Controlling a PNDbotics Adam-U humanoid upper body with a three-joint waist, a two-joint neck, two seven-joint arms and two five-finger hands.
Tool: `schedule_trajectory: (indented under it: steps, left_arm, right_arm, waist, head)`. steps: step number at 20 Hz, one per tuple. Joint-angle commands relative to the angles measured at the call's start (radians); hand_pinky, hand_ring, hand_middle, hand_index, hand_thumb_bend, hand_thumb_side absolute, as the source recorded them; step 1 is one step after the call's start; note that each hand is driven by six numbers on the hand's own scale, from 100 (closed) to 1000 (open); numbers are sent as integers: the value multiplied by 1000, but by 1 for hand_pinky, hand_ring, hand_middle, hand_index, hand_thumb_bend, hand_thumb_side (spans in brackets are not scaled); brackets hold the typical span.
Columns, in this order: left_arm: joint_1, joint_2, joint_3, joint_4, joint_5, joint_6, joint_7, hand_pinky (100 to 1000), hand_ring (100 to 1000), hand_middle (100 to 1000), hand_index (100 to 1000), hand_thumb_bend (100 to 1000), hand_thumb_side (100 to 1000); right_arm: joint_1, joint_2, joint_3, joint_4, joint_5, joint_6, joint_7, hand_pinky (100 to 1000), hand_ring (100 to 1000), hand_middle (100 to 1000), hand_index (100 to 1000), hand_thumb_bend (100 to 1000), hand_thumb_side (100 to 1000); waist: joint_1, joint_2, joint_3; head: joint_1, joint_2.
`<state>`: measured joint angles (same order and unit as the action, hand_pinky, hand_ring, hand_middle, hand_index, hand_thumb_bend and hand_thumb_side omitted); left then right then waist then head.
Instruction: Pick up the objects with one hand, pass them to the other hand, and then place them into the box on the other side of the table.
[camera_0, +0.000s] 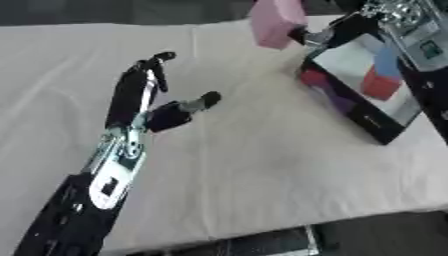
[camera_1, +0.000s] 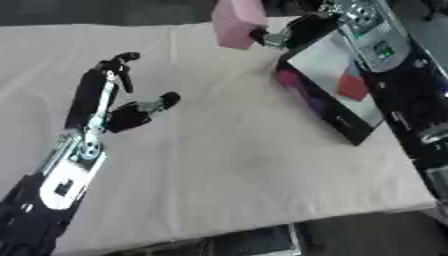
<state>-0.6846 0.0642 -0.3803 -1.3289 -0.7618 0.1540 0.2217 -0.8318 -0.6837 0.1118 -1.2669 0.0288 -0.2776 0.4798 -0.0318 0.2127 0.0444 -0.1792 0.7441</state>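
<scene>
Overhead, right hand (camera_0: 319, 35) gripping pale pink block (camera_0: 276, 21), left hand (camera_0: 144, 102) open, empty

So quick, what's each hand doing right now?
Left hand: open, fingers spread above the table, holding nothing.
Right hand: shut on the pink block, up beside the box.

My left hand (camera_1: 118, 107) hangs over the cloth-covered tabletop (camera_1: 219, 165), fingers (camera_1: 122, 62) slightly curled, thumb out, holding nothing. My right hand (camera_1: 293, 31) grips a pink block (camera_1: 236, 20) above the far edge, just beside the black box (camera_1: 337, 127), where something red (camera_1: 353, 86) lies.
</scene>
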Motion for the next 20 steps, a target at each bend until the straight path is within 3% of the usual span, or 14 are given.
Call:
schedule_trajectory:
  steps: [1,10,15,20]
  left_arm:
    - [-11,15,7,-30,17,-1,8,781,715,321,835,804,799]
    - [-12,19,6,-47,31,-4,10,783,717,319,831,767,770]
    - [-12,20,7,-51,32,-1,10,782,717,317,830,769,767]
    - [-11,20,8,-48,31,1,11,780,717,315,832,772,760]
  right_arm:
    - [2,-99,-53,-21,-43,12,-18,962,1000,644,716,157,132]
    - [84,-245,-139,64,-49,-3,-76,951,1000,633,708,188,186]
    - [123,-296,-165,109,-32,-23,-106,941,1000,625,701,211,226]
    - [158,-336,-185,161,6,-52,-130,925,1000,614,692,237,293]
  waist:
    - [0,-24,-2]
    - [-1,-21,-6]
    - [-1,-22,-9]
    - [0,-23,-11]
  head:
    - [-12,-19]
    - [-36,-52]
    - [-61,-87]
    - [-79,-92]
